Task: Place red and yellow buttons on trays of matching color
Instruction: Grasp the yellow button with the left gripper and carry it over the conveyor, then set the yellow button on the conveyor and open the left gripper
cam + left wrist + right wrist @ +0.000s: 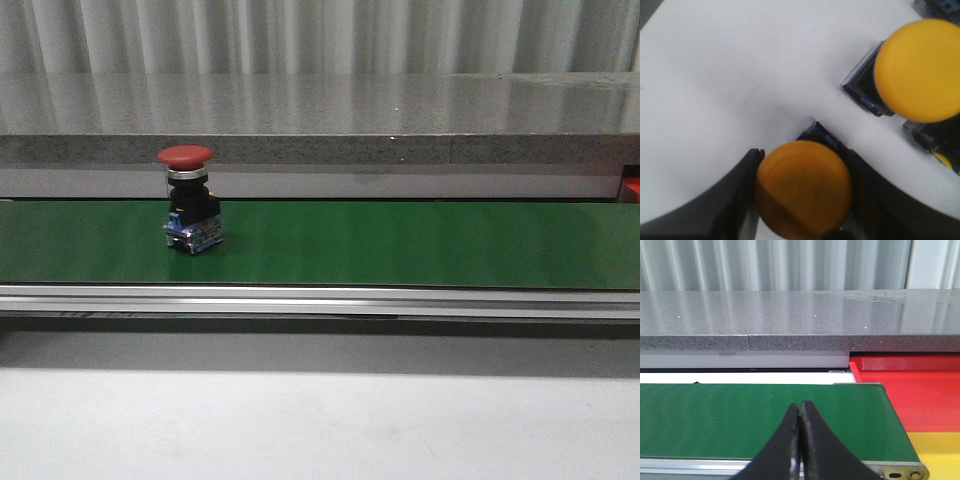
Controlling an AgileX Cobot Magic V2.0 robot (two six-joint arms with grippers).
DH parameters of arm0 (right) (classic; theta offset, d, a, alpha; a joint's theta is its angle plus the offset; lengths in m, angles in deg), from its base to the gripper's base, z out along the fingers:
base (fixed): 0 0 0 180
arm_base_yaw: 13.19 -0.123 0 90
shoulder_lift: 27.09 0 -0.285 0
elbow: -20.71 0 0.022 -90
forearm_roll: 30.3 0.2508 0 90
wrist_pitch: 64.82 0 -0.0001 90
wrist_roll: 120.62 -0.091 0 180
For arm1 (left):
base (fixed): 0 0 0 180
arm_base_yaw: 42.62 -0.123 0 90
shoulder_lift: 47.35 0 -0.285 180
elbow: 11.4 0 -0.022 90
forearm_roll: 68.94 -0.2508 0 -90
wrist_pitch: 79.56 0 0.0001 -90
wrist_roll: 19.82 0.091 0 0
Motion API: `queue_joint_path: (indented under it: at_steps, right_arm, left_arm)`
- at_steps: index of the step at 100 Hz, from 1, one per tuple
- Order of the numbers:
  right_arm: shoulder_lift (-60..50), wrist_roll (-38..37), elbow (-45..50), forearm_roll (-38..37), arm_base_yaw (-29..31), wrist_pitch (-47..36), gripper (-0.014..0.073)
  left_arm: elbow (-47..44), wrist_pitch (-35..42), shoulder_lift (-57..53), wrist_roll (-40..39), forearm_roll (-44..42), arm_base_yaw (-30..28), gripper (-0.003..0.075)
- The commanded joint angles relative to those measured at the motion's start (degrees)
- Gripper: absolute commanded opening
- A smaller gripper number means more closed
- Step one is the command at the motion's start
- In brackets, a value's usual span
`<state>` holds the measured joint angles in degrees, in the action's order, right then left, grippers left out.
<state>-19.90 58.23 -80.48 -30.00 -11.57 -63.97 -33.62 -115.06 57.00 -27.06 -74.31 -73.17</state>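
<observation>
A red button (186,157) on a black and blue base stands upright on the green belt (400,245), left of the middle. In the left wrist view my left gripper (802,187) is closing on a yellow button (802,185), its black fingers (735,200) on both sides of the cap over a white surface (730,85). A second yellow button (917,70) stands beside it. My right gripper (800,410) is shut with nothing in it, above the belt's near edge. A red tray (910,390) and a yellow tray (940,452) lie past the belt's end.
A grey stone ledge (320,120) runs behind the belt, and a metal rail (320,300) along its front. Parts of other button bases (935,142) show at the edge of the left wrist view. A red corner (630,188) shows at the far right.
</observation>
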Motion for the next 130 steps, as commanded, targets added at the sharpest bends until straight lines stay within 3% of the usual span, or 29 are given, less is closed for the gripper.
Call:
queue_joint_path:
  at_steps: [1, 4, 27, 49, 62, 93, 130]
  right_arm:
    - [-0.8, 0.1, -1.1, -0.3, 0.3, -4.7, -0.0068]
    - [-0.8, 0.1, -1.1, -0.3, 0.3, -4.7, -0.0068]
    - [-0.8, 0.1, -1.1, -0.3, 0.3, -4.7, -0.0068]
    - [-0.8, 0.1, -1.1, -0.3, 0.3, -4.7, -0.0068]
    - [-0.8, 0.1, -1.1, -0.3, 0.3, -4.7, -0.0068]
    - [-0.8, 0.1, -1.1, -0.3, 0.3, -4.7, -0.0068]
    - [-0.8, 0.1, -1.1, -0.3, 0.3, -4.7, -0.0068]
  left_arm:
    - [2.4, -1.3, -4.0, -0.2, -0.9, -0.1, 0.0028]
    - [2.5, -2.0, -4.9, -0.2, -0.9, -0.1, -0.0023]
    - [3.2, -4.5, -18.5, 0.2, 0.4, 1.5, -0.0020]
    - [8.3, -10.8, -27.2, 1.5, 0.5, 9.3, -0.0020]
    - [13.4, -14.8, -27.1, 2.2, 0.6, 14.6, -0.0020]
    - [18.2, -15.4, -22.4, 2.8, 1.0, 25.8, -0.0020]
    - [20.9, -13.4, -9.6, 3.1, 1.0, 30.7, -0.0020]
